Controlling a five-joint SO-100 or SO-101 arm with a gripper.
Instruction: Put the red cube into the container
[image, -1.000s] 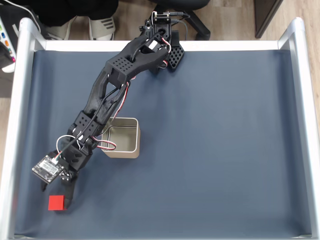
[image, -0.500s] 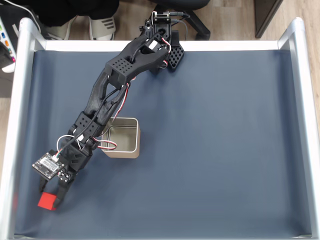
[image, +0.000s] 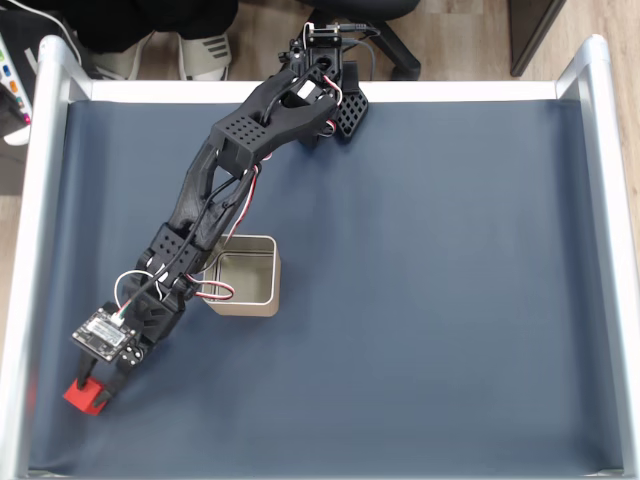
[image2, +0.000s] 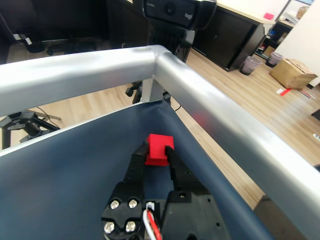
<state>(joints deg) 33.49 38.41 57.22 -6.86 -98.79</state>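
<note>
While I'm watching from the fixed view, the end effector (image: 95, 388) sits down in the lower left corner of the bench (image: 420, 300), pinching the red cube (image: 84, 397) between its two black fingers. From the wrist view the red cube (image2: 159, 148) looks like a plain matte block with crisp edges, clamped on both sides by the ridged black plastic fingers (image2: 138, 161) of the end effector (image2: 157, 155), can't tell if it's touching the mat. The bench has a dark blue, slightly cloth-looking surface framed by a smooth brushed silver rail (image2: 220, 120) with a rounded corner. The container (image: 243, 275) is a square shiny metal tin with rounded corners and thin walls, open on top, sitting well apart from the cube, partly under the black printed arm (image: 240, 150).
</note>
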